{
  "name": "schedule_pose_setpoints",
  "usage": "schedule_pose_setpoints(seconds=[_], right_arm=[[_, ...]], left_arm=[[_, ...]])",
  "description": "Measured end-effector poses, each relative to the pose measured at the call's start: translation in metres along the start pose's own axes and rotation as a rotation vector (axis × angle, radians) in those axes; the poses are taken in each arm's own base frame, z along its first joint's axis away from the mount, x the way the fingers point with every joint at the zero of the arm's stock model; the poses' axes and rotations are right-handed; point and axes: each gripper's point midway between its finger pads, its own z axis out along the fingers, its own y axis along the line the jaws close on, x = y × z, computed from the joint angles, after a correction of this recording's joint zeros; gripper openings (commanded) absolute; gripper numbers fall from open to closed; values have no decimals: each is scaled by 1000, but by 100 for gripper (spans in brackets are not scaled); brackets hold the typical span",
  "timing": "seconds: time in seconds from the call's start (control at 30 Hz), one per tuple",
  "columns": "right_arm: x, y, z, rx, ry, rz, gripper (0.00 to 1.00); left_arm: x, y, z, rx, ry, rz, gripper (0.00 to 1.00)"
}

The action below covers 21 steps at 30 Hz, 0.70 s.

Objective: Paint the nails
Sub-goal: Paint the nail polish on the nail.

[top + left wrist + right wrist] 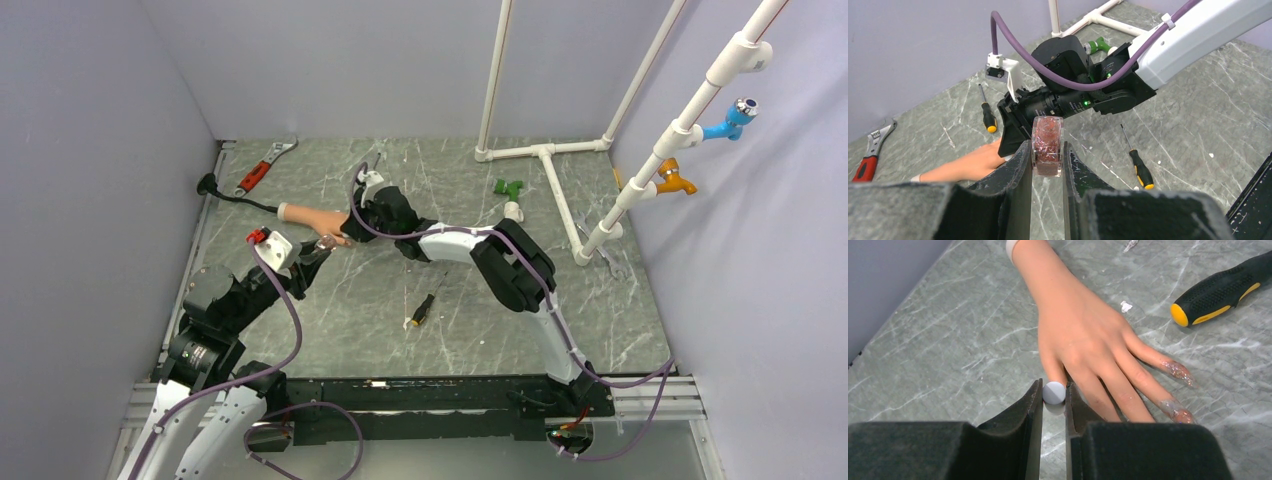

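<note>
The flesh-coloured mannequin hand lies flat on the marble table, fingers spread toward the camera. Two of its nails carry glittery polish; the thumb's nail is hidden behind my fingers. My right gripper is shut on a round grey brush cap, held just over the thumb tip; the brush below it is hidden. My left gripper is shut on a small clear polish bottle of reddish glitter, held upright well above the table. From above, both grippers seem to meet at the hand.
One black-and-yellow screwdriver lies mid-table, another close to the fingers. A red-handled wrench lies at the back left. White PVC pipes with blue and orange valves stand at the right, with a green fitting near them.
</note>
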Motion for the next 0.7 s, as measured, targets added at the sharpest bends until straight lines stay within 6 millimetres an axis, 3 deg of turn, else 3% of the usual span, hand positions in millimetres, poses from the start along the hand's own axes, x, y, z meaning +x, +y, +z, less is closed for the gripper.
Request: schedule_pose_setpoints(seconds=[0.7], right_arm=[[10,-15,1,57,26,-55,0]], left_arm=[[0,0,0,0,0,0,0]])
